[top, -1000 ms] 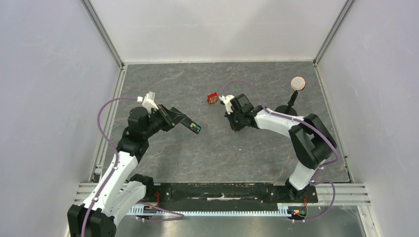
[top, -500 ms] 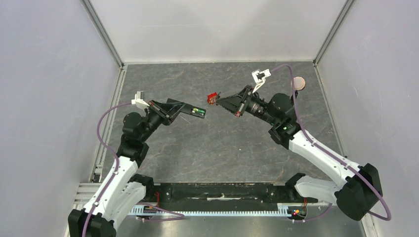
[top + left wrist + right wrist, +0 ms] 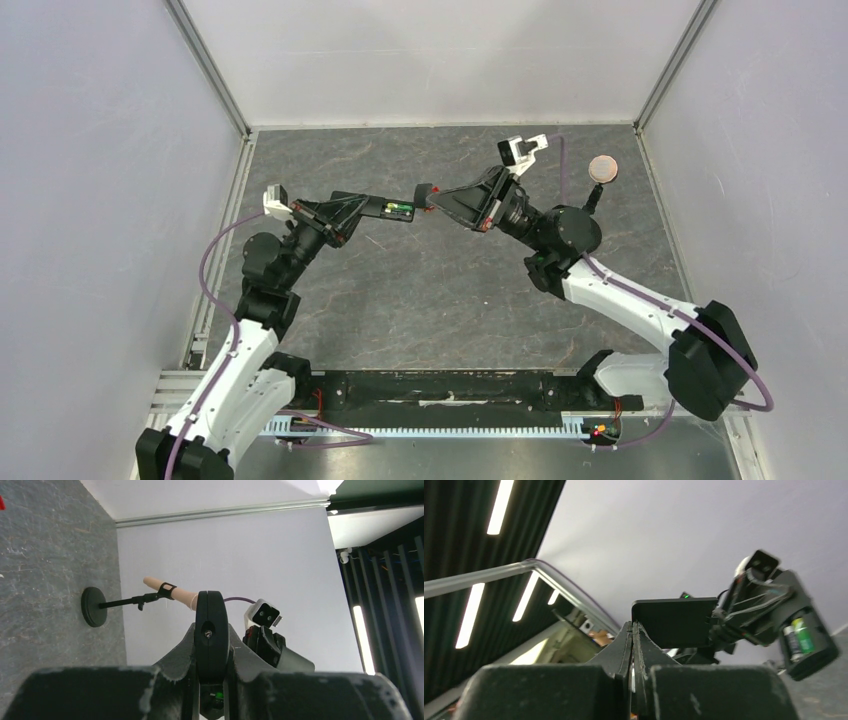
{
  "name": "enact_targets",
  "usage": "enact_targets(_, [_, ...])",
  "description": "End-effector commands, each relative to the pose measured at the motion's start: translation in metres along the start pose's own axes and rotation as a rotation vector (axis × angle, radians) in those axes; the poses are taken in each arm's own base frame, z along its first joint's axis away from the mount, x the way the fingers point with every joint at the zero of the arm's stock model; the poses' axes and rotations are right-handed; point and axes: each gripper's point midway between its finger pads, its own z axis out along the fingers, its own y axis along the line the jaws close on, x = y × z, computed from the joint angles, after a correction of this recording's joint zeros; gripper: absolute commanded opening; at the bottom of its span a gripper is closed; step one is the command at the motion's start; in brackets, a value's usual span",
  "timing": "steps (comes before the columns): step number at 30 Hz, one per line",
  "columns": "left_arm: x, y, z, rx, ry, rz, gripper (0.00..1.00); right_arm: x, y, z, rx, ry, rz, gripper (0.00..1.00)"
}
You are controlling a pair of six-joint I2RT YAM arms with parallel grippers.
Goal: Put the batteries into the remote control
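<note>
1. Since half a second ago my two arms have closed in over the middle of the table (image 3: 450, 300): my left gripper (image 3: 362, 209) has lifted and levelled the remote control (image 3: 388, 209), and my right gripper (image 3: 436, 197) has edged left toward it.
2. Left gripper: clamped on the remote control near one end, holding it clear of the table, free end pointing at the right gripper.
3. Batteries (image 3: 800, 637): both sit side by side in the open compartment of the remote control, one green, one dark with a pale end.
4. Right gripper: fingers pinched nearly flat together on the edge of a flat black plate (image 3: 674, 622), raised in the air.
5. Top view: plate and free end of the remote control lie just beside each other; I cannot tell if they touch.
6. Black stand (image 3: 590, 208) with tan disc (image 3: 602, 167) stands upright near the far right corner, well apart from both grippers.
</note>
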Motion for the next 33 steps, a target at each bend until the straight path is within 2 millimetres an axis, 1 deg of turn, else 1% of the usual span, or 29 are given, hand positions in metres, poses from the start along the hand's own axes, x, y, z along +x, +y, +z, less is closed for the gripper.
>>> enact_targets(1, [0.003,-0.042,0.003,0.109,0.028,-0.055,0.02,0.004,0.046,0.012,-0.168,0.001,0.122,0.0])
enact_targets(4, [0.006,-0.046,0.005,0.12,0.05,-0.067,0.02,0.01,0.044,0.017,-0.18,0.009,0.157,0.0])
enact_targets(8, [0.008,-0.049,0.003,0.129,0.065,-0.083,0.02,0.013,0.035,0.02,-0.168,0.0,0.19,0.0])
enact_targets(13, [0.013,-0.054,0.0,0.14,0.094,-0.107,0.02,0.007,0.018,0.015,-0.136,-0.077,0.246,0.0])
enact_targets(16, [0.015,-0.055,-0.002,0.142,0.105,-0.125,0.02,0.008,0.012,0.015,-0.129,-0.076,0.278,0.0])
enact_targets(26, [0.017,-0.064,-0.007,0.176,0.121,-0.165,0.02,0.014,-0.014,0.001,-0.063,-0.101,0.371,0.0])
enact_targets(33, [0.02,-0.066,-0.011,0.175,0.134,-0.179,0.02,0.009,-0.018,-0.011,-0.077,-0.16,0.392,0.0])
